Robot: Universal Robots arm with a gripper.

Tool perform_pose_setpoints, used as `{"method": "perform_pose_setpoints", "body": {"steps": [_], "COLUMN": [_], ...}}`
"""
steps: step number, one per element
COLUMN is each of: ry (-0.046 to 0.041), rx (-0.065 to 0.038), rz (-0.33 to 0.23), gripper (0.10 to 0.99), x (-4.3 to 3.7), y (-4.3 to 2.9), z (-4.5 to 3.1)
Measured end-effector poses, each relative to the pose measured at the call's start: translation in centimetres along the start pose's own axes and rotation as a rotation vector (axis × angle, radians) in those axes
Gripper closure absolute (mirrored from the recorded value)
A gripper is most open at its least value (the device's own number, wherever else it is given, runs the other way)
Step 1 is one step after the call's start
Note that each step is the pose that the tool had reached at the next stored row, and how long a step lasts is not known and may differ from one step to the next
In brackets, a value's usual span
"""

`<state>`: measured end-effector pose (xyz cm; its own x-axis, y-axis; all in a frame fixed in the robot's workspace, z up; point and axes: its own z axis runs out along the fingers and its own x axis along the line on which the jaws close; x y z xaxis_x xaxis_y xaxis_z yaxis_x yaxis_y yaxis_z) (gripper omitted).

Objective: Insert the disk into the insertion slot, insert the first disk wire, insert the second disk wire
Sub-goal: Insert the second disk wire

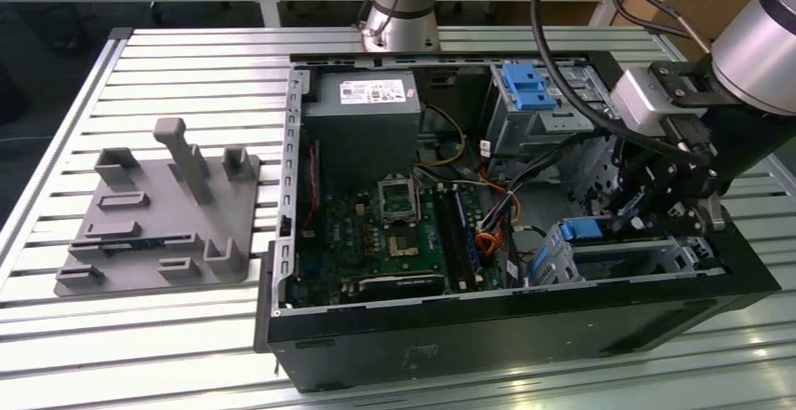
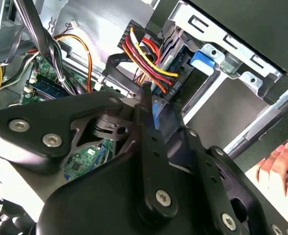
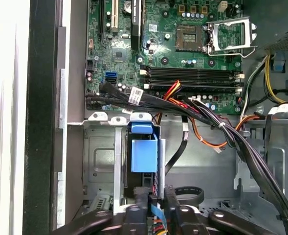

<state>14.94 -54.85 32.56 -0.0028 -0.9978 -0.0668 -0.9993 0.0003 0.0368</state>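
The disk (image 1: 584,231) sits inside the insertion slot (image 1: 659,263), the low silver cage at the case's corner on the exterior view's right. Its blue carrier handle (image 3: 144,154) shows between the slot's walls (image 3: 100,161) in the first wrist view. My gripper (image 1: 650,222) hangs right over the disk's end. Its fingers (image 3: 156,198) are part open around a thin blue disk wire (image 3: 156,213). In the second wrist view the gripper (image 2: 146,98) is open around that blue wire (image 2: 158,110) just short of the disk's end (image 2: 180,66), where a bundle of red, yellow and black wires (image 2: 151,61) meets a black plug.
A taller grey cage with a blue latch (image 1: 528,84) stands at the back of the case. The motherboard (image 1: 398,233) and loose black cables (image 3: 222,127) fill the middle. A person's hand (image 2: 280,161) rests by the case edge. A grey fixture plate (image 1: 162,214) lies outside the case.
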Motion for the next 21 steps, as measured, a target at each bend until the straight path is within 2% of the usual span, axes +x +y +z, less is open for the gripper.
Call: {"method": "perform_pose_setpoints", "body": {"steps": [1,2,21], "ry": [-0.0003,-0.0002,-0.0001], "rx": [0.0,0.0,0.0], "rz": [0.0,0.0,0.0], "gripper": [0.82,0.753,0.753], "x": [-0.01,-0.03,-0.72], "y": [0.01,0.02,0.33], "z": [-0.17,-0.42,-8.71]}}
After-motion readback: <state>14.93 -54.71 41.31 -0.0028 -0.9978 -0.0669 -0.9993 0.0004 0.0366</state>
